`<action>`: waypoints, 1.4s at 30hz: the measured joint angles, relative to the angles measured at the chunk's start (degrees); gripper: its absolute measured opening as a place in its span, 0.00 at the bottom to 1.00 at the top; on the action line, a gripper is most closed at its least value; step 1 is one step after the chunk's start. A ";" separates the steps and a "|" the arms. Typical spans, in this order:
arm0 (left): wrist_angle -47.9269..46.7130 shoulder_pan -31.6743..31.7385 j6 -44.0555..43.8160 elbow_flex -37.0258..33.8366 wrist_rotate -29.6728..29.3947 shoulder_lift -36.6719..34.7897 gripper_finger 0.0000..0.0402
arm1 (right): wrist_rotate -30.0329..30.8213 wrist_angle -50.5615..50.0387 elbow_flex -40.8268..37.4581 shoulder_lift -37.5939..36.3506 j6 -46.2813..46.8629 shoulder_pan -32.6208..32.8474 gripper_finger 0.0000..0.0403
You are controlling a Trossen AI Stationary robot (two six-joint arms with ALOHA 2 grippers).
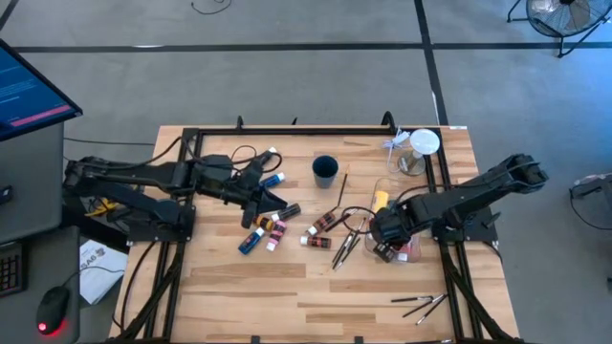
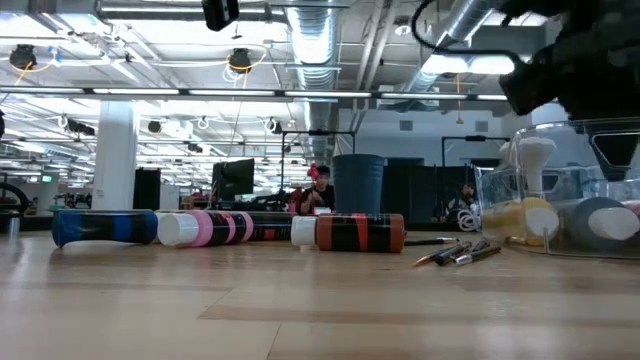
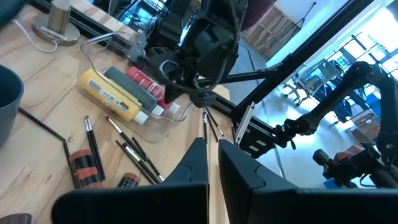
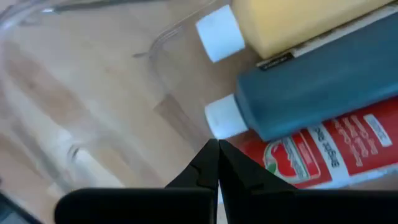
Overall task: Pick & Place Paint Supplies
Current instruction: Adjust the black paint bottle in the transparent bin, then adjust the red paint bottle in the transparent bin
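A clear tray (image 1: 406, 250) at the table's right holds a yellow bottle (image 4: 298, 22), a dark blue tube (image 4: 317, 93) and a red tube (image 4: 323, 155), all lying on their sides. My right gripper (image 4: 217, 149) is shut, down inside this tray (image 3: 168, 115) beside the blue tube's cap. More tubes (image 1: 263, 229) and brown tubes (image 1: 320, 229) lie on the table's middle, with thin brushes (image 1: 344, 247) beside them. My left gripper (image 1: 275, 203) hovers shut over the tube cluster and holds nothing. My right gripper's shut fingertips stand at the white cap (image 4: 224, 118) of the dark blue tube, coming from above into the tray. Whether they touch the cap or the red tube, I cannot tell.
A dark cup (image 1: 325, 170) stands behind the tubes. A clear jar with white lid (image 1: 421, 145) is at the far right corner. Several more brushes (image 1: 421, 306) lie near the near right edge. A black frame (image 1: 287, 131) borders the table's far side.
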 joint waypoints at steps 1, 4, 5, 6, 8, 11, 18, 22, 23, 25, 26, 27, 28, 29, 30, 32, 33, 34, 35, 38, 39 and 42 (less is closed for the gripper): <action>-0.07 0.00 0.00 0.00 0.01 0.00 0.00 | 0.00 0.15 0.00 0.81 -0.17 -0.30 0.00; 0.17 0.00 0.00 0.00 0.00 -0.06 0.00 | 0.00 0.44 0.00 3.75 -1.00 -0.60 0.00; 0.15 0.00 0.00 0.00 0.00 -0.04 0.00 | 0.00 0.23 0.00 4.62 -1.02 -0.73 0.00; 0.15 0.00 0.00 0.00 0.02 -0.02 0.00 | 0.00 0.21 0.00 5.42 -1.03 -0.90 0.00; 0.17 0.00 0.00 0.00 0.02 -0.02 0.00 | -0.15 0.22 0.10 6.77 -0.76 -0.95 0.00; 0.17 0.00 0.00 0.00 0.02 -0.02 0.00 | 0.60 -0.59 0.22 7.56 1.34 -1.14 0.00; 0.22 0.00 0.00 0.00 0.04 -0.02 0.00 | 9.18 -8.01 0.00 5.23 11.85 -1.28 0.00; 0.24 0.00 0.00 0.00 0.04 -0.02 0.00 | 10.69 -8.58 0.07 1.70 13.10 -1.38 0.00; 0.24 0.00 0.00 0.00 0.04 -0.02 0.00 | 10.48 -8.89 0.37 0.79 13.10 -1.44 0.00; 0.24 0.00 0.00 0.00 0.07 -0.02 0.00 | 8.83 -8.81 1.35 -1.17 12.40 -1.67 0.00; 0.24 0.00 0.00 0.00 0.05 -0.02 0.00 | 7.36 -8.76 1.74 -2.22 11.68 -1.67 0.00; 0.24 0.00 0.05 0.00 0.07 -0.02 0.00 | 5.58 -8.75 1.96 -3.17 10.99 -1.81 0.00; 0.24 0.00 0.20 0.00 0.07 -0.02 0.00 | 3.38 -8.61 2.05 -3.86 10.26 -2.14 0.00; 0.24 0.00 0.23 0.00 0.07 -0.02 0.00 | 0.74 -8.49 2.04 -4.35 9.50 -2.57 0.00; 0.24 0.00 0.24 0.00 0.07 -0.02 0.00 | -1.96 -8.58 2.03 -4.68 8.56 -2.94 0.00; 0.24 0.00 0.52 0.00 0.07 -0.02 0.00 | -5.85 -8.44 2.05 -4.83 5.76 -3.20 0.00; 0.25 0.00 0.68 0.00 0.06 -0.02 0.00 | -7.07 -8.32 2.05 -4.73 4.10 -3.16 0.00; 0.25 0.00 0.70 0.00 0.07 -0.02 0.00 | -7.69 -8.30 2.05 -4.63 3.01 -3.00 0.00; 0.27 0.00 0.70 0.00 0.07 -0.02 0.00 | -8.12 -8.10 2.05 -4.33 2.18 -2.96 0.00; 0.28 0.00 0.72 0.00 0.07 -0.02 0.00 | -8.73 -7.76 2.05 -2.70 -0.12 -2.43 0.00; 0.32 0.00 0.72 0.00 0.07 -0.02 0.00 | -8.71 -7.74 2.07 -1.92 -1.28 -2.04 0.00; 0.32 0.00 0.74 0.02 0.07 -0.02 0.00 | -8.70 -7.95 2.10 0.96 -5.10 -0.40 0.00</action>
